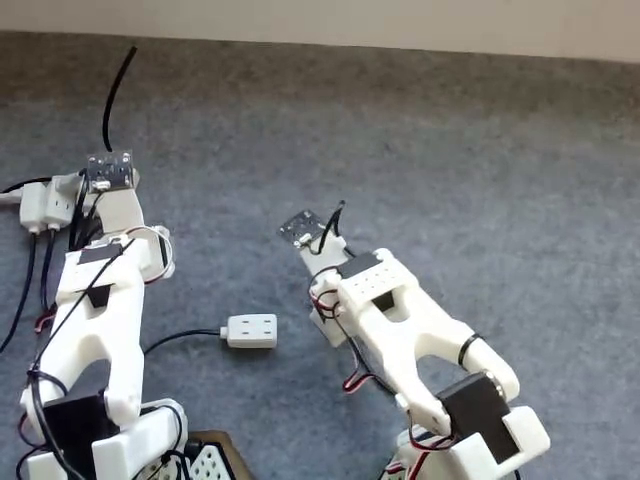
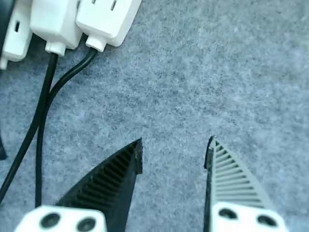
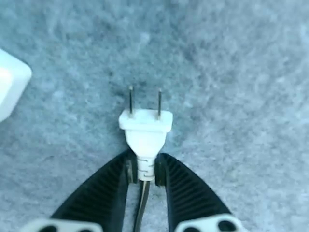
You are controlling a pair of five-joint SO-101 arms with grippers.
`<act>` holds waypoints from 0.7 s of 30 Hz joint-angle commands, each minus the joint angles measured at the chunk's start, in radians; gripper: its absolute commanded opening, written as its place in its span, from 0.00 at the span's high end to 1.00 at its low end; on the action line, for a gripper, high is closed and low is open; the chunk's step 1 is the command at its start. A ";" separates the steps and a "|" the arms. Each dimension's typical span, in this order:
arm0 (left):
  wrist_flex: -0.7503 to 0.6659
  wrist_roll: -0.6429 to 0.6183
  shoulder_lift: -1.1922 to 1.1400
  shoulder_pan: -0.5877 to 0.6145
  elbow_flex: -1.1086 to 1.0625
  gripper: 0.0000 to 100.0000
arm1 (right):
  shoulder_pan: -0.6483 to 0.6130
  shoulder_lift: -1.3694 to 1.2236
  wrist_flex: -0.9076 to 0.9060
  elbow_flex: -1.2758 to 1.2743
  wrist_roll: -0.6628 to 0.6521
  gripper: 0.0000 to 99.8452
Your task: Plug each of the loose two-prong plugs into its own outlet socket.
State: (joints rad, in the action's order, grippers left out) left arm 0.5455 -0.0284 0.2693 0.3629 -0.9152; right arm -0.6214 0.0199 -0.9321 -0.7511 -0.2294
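At the far left of the grey surface (image 1: 480, 150) lies a group of white outlet sockets (image 2: 102, 15), close together. Two black cords (image 2: 44, 104) run from them toward the near side. The slots of at least two of the sockets are visible.

Just to the right of this group is the left gripper (image 2: 174, 152). Its jaws stand partly open. Between them is only bare grey surface, and they hold nothing and touch nothing. The sockets are near its tips but apart from them.

More to the right and nearer, between the two arms, a single white outlet socket (image 1: 251, 331) lies flat. Its black cord (image 1: 180, 340) goes left, toward the base of the left arm.

Further right is the right gripper (image 3: 143, 162). Its jaws are closed tightly on the narrow neck of a white two-prong plug (image 3: 145, 126), just where the cable enters it. The body of the plug stands out in front of the tips, and its two metal prongs (image 3: 159, 102) point straight away from the jaws. I cannot tell whether the plug rests on the surface or is just above it. This plug is well apart from the single socket.
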 commanded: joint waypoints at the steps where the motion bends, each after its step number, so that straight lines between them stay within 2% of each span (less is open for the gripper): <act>1: 0.000 0.074 0.015 -0.016 0.030 0.77 | -0.025 0.019 -0.110 0.090 0.031 1.00; 3: 0.089 0.170 0.007 -0.042 0.088 0.77 | -0.035 0.108 -0.199 0.156 0.081 1.00; 6: 0.350 0.252 0.016 -0.104 0.237 0.77 | -0.068 0.294 -0.265 0.242 0.095 1.00; 11: 0.730 0.350 0.054 -0.136 0.599 0.77 | -0.104 0.570 -0.265 0.232 0.058 1.00; 15: 0.968 0.448 0.139 -0.222 0.780 0.77 | -0.104 0.720 -0.162 0.143 0.043 1.00; 17: 1.025 0.465 0.214 -0.275 0.788 0.75 | -0.108 0.766 -0.074 0.051 0.046 1.00; 19: 1.020 0.463 0.323 -0.300 0.740 0.71 | -0.111 0.796 0.033 -0.062 0.046 1.00; 21: 0.948 0.442 0.455 -0.303 0.644 0.68 | -0.108 0.819 0.122 -0.166 0.048 1.00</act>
State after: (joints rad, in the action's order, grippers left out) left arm 1.5443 0.4258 0.5516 0.0790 -0.2110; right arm -0.7242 0.7795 -0.9352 -0.8140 -0.1741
